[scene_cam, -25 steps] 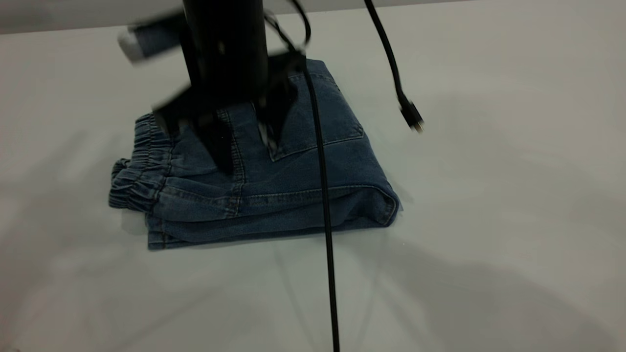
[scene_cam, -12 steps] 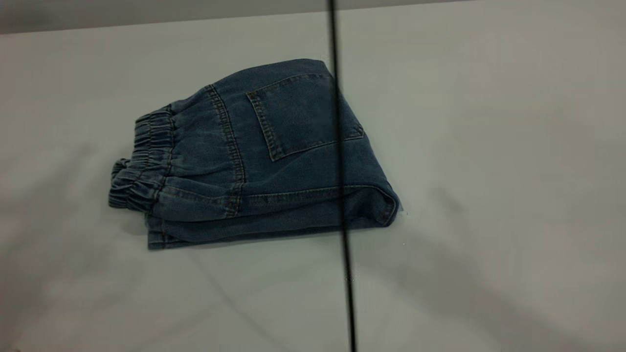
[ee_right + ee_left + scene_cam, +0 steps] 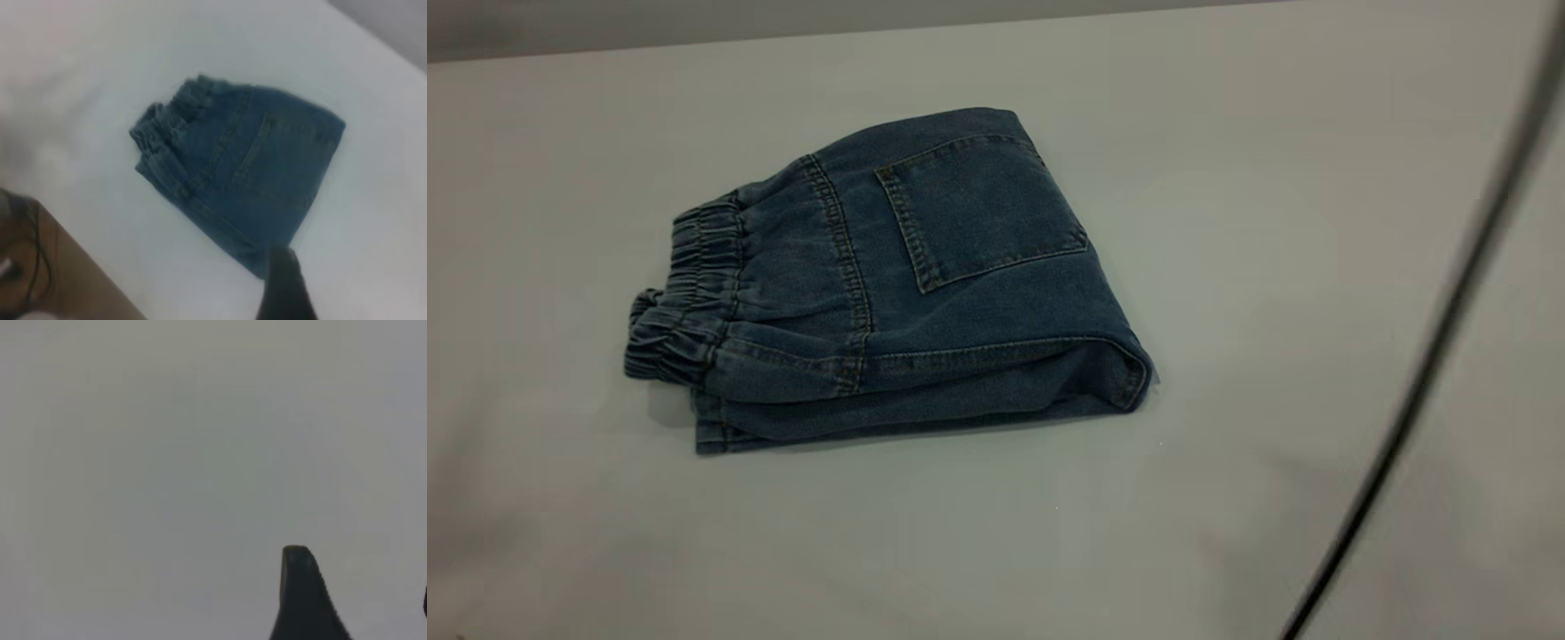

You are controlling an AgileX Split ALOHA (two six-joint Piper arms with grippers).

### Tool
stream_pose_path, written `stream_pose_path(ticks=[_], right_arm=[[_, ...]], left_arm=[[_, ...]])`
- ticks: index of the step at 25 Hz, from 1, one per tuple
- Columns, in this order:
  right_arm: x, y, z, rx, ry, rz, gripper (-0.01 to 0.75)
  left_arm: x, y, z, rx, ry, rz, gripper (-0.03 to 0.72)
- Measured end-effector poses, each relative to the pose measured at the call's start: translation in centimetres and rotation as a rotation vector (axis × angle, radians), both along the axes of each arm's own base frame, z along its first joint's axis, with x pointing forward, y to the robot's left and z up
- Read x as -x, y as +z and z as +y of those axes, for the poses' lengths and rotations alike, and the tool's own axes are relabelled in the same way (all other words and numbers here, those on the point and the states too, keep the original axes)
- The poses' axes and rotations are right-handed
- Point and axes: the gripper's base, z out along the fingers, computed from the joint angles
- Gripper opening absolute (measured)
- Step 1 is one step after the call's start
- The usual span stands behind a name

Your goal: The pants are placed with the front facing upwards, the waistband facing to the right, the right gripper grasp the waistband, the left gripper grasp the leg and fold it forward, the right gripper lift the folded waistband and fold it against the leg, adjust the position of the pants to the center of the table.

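Note:
The pants (image 3: 907,284) lie folded into a compact blue denim bundle on the table (image 3: 1316,222), with a square back pocket (image 3: 978,209) facing up. The gathered waistband (image 3: 685,293) sits at the bundle's left end. Neither gripper appears in the exterior view. In the right wrist view the pants (image 3: 247,173) are seen from high above, and my right gripper (image 3: 357,267) shows one dark finger (image 3: 287,287) with nothing held beside it. My left gripper (image 3: 363,577) hangs over bare table, its fingers (image 3: 300,593) wide apart and empty.
A thin black cable (image 3: 1432,356) hangs blurred across the right side of the exterior view. The right wrist view shows the table's edge, with a brown surface and loose wires (image 3: 33,267) beyond it.
The black arm that hung over the pants a second ago has left the exterior view. The hanging cable has swung from the middle to the far right. The pants have not moved.

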Motion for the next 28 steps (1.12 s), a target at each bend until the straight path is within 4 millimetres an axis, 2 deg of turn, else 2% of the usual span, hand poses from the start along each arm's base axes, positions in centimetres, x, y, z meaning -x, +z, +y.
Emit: stream_pose_path(ticks=[1,6,8,12,16,21,26,28], right_arm=[[1.6,0.1,-1.7,-0.055,-0.004,-0.044,0.398],[7.9,-3.4,-8.9,-0.326,-0.064,-0.208,0.398],[10.3,-4.9,-11.5,-0.434,-0.084,-0.249,0.398],[13.6,-7.7,-15.1,-0.533,-0.078,-0.327,0.398],[15.1,-10.7,-16.3,-0.464,-0.035,-0.288,0.398],[14.4,-14.2,-14.7,-0.375,0.000,-0.158,0.398],[13.9,-15.8,-14.3,-0.297,0.002,-0.119,0.398],[13.8,-16.6,-14.3,-0.247,0.003,-0.100,0.398]], left_arm=[[0.8,0.0,0.4,0.030,0.015,0.011,0.379],[3.9,-0.8,1.3,0.133,0.019,0.118,0.339],[4.5,-1.5,1.2,0.125,-0.006,0.198,0.333],[4.7,-3.3,-0.2,0.048,-0.146,0.404,0.330],[6.6,-4.1,-2.0,-0.034,-0.383,0.485,0.329],[11.4,-4.6,-3.4,-0.113,-0.652,0.497,0.328],[16.9,-5.4,-3.2,-0.148,-0.774,0.463,0.329],[18.4,-6.3,-2.9,-0.128,-0.776,0.484,0.329]])
